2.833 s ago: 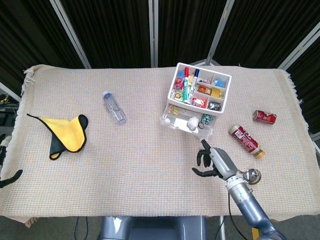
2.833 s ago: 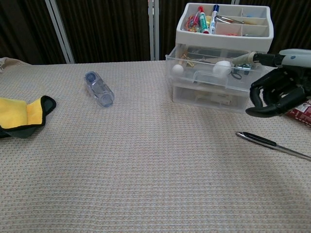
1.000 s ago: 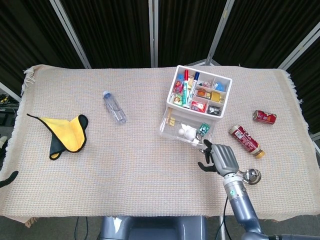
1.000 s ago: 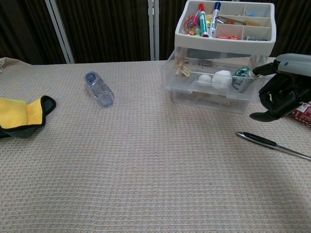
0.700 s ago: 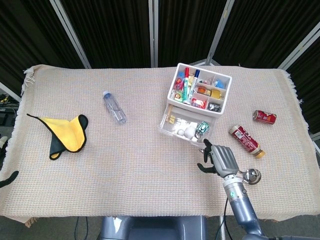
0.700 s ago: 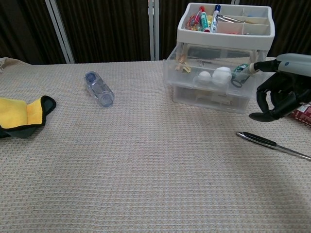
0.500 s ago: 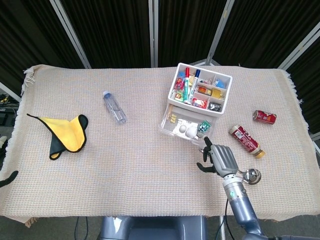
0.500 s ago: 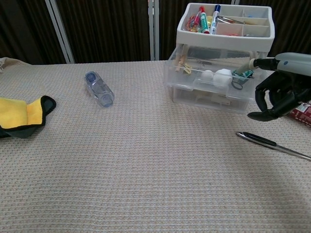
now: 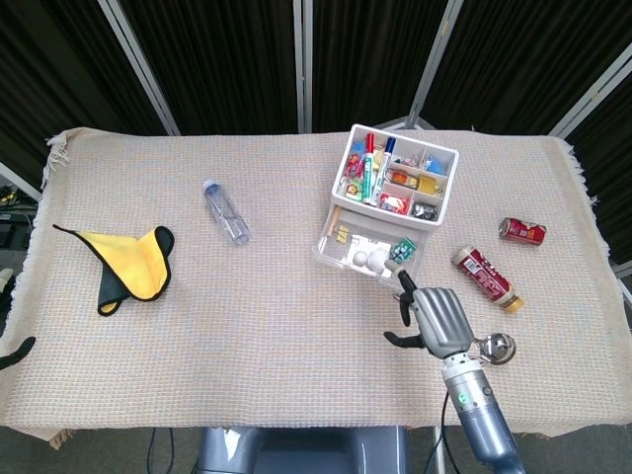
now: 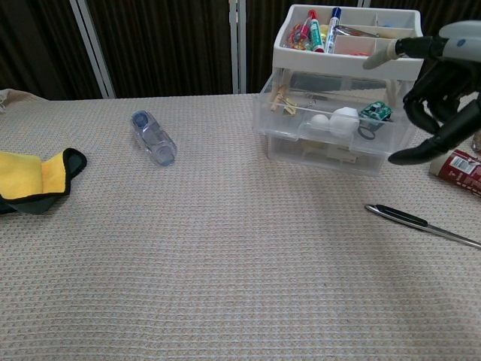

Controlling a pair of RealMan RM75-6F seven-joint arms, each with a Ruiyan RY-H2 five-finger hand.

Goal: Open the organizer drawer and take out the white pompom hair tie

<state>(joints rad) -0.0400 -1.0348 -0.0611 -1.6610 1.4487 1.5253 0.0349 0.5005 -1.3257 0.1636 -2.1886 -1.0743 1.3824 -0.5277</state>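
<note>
The right hand (image 10: 440, 90) hangs in the air at the right front corner of the organizer (image 10: 342, 90), its dark fingers (image 10: 421, 101) loosely curled and spread with nothing between them, one pale fingertip pointing toward the top tray; in the head view the same hand (image 9: 433, 318) sits just in front of the organizer's near right corner, apart from it. The upper clear drawer (image 10: 331, 128) stands pulled out toward the hand, and the white pompom hair tie (image 10: 344, 120) lies inside it, just left of the hand and below its fingers, beside a smaller white ball (image 10: 320, 119) and with a green item (image 10: 373, 111) between it and the hand. A spoon (image 10: 421, 222) lies on the woven cloth (image 10: 225, 263) below the hand. Just right of the hand is a red-labelled bottle (image 9: 486, 277), and farther right a red can (image 9: 521, 231). Well to the left of the hand lie a clear water bottle (image 10: 153, 138) and, farther still, a yellow and black cloth (image 10: 34, 179). The left hand is hardly visible: only a dark tip (image 9: 18, 352) shows at the left edge in the head view, and whether it is spread or closed cannot be told.
</note>
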